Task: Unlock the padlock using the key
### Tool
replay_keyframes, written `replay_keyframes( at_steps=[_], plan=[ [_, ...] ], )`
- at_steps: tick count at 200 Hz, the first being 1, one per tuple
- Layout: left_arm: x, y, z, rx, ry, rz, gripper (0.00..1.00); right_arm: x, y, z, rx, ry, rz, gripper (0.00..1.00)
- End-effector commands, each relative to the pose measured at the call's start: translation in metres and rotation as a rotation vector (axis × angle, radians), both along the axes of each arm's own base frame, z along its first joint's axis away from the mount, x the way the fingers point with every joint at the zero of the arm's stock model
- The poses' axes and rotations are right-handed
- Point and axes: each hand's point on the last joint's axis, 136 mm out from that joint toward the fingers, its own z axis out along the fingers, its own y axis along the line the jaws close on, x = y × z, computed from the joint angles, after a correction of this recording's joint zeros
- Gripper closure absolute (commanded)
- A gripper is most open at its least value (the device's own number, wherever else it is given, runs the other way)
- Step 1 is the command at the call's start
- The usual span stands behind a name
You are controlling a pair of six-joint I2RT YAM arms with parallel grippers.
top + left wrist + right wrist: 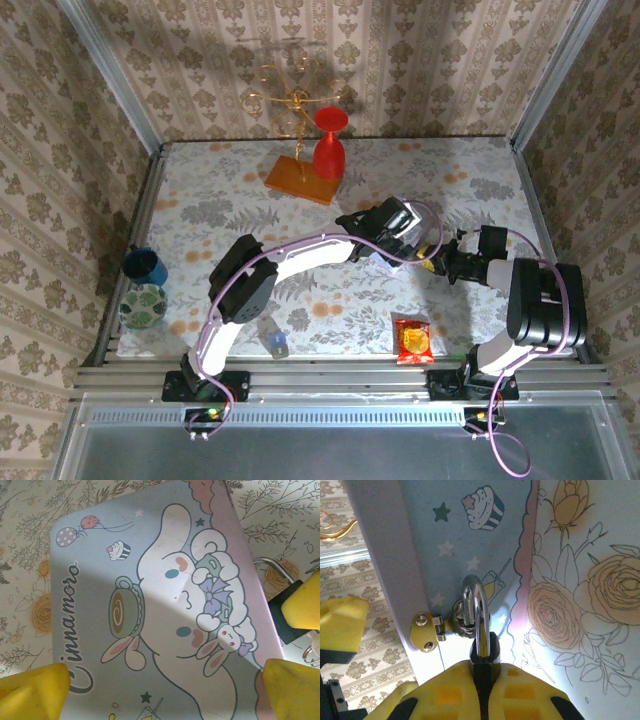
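Padlock look: here's the padlock [484,649], a tiny lock with a bright silvery shackle over a darker metal body that catches a glint along its edge.
Padlock pose: seen edge-on from the right wrist, shackle pointing away, body nearest the camera.
Padlock place: the shackle is looped through the ring of a brassy hasp [427,632] on the pale side wall of the tin box [470,540], just beside the lid's edge.
Padlock hold: the body is pinched between the yellow pads [445,692] of the right end effector [485,675], one on each flat side.
Padlock state: whether the shackle is latched is hard to call from this angle.
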Motion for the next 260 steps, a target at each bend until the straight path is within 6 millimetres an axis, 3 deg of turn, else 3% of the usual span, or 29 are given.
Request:
replay_keyframes(
  at_steps=[1,50,81,151,204,244,260],
  plan=[
    [-0.006,0.046,-0.072,0.245,0.099,0.022,0.00,-0.015,0.007,0.006,0.093,-0.004,0.059,1.00],
    [-0.004,0.050,-0.075,0.251,0.105,0.033,0.00,-0.006,0.004,0.014,0.212,-0.055,0.053,1.00],
    [-0.006,0.050,-0.071,0.242,0.111,0.038,0.00,-0.012,0.004,0.004,0.205,-0.005,0.038,0.99],
    [-0.022,0.026,0.005,0.140,0.007,-0.010,0.00,-0.021,0.021,0.007,0.146,-0.007,0.059,1.00],
    [-0.047,0.016,0.020,0.078,0.063,-0.049,0.00,-0.017,0.024,0.006,0.117,-0.003,0.051,1.00],
    [-0.052,0.011,0.043,0.006,0.057,-0.044,0.00,-0.017,0.023,0.001,0.112,0.007,0.040,1.00],
    [-0.058,0.005,0.041,0.007,0.063,-0.068,0.00,-0.016,0.023,0.001,0.113,0.006,0.040,1.00]
  ],
)
